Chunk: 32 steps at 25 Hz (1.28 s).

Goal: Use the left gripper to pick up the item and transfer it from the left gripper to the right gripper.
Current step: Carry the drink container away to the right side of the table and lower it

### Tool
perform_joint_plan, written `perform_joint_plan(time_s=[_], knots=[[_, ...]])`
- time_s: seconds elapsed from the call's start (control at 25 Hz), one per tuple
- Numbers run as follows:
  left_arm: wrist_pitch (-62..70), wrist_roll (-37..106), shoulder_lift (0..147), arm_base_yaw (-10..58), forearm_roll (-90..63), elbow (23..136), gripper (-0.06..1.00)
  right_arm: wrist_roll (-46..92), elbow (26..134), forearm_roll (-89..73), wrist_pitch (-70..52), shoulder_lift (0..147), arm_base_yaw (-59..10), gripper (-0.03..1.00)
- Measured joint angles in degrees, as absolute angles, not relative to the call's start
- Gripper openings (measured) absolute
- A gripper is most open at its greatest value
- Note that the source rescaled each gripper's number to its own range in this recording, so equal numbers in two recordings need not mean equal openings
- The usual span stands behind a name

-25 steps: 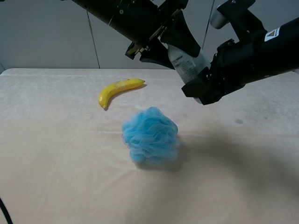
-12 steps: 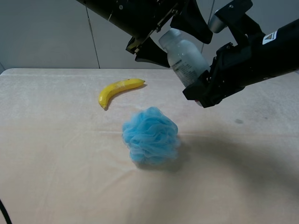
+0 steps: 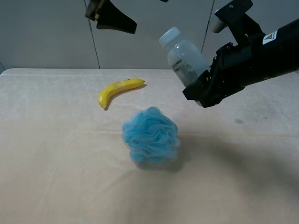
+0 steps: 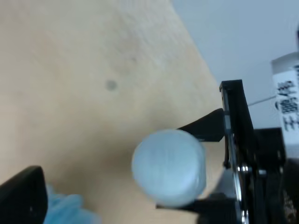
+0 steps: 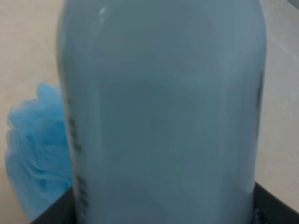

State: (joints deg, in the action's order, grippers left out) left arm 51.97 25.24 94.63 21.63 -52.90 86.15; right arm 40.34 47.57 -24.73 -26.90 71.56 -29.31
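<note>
Bottle (image 3: 185,57) locked in my right gripper (image 3: 203,84), left gripper (image 3: 140,15) empty!
My right gripper clamps the bottle's base, and it tilts cap-first out of the jaws, up off the table (image 3: 56,177). My left gripper hangs well beyond the cap, fingers spread, holding nothing. The blue sponge (image 3: 150,135) sits below.

Left pincer (image 3: 114,19) mostly cut off by the top edge, base of the bottle (image 3: 183,53) hidden inside right pincer (image 3: 202,91), sponge (image 4: 67,211) blurred
</note>
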Motion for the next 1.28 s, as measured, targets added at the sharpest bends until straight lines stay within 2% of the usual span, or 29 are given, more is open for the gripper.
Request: perform_joint_plan(time_s=[0.2,0.6,0.76,0.96,1.28], knots=[[54.24,21.65,87.44,18.56,-44.75,86.15,1.00,40.15,47.57,-24.73,-26.97,71.56,-29.31,0.07],[61.28,2.65,64.25,18.27,-9.05,81.88,1.00,40.05,47.57,-24.70,-27.12,71.56,-29.31,0.07],[61.84,-2.50,52.66,18.27,-1.58,72.47,1.00,40.05,47.57,-24.70,-27.12,71.56,-29.31,0.07],[62.62,-6.10,33.56,18.27,2.26,55.01,1.00,39.86,47.57,-24.70,-27.16,71.56,-29.31,0.07],[62.62,-6.92,8.77,18.27,3.35,39.32,1.00,39.66,47.57,-24.70,-27.16,71.56,-29.31,0.07]])
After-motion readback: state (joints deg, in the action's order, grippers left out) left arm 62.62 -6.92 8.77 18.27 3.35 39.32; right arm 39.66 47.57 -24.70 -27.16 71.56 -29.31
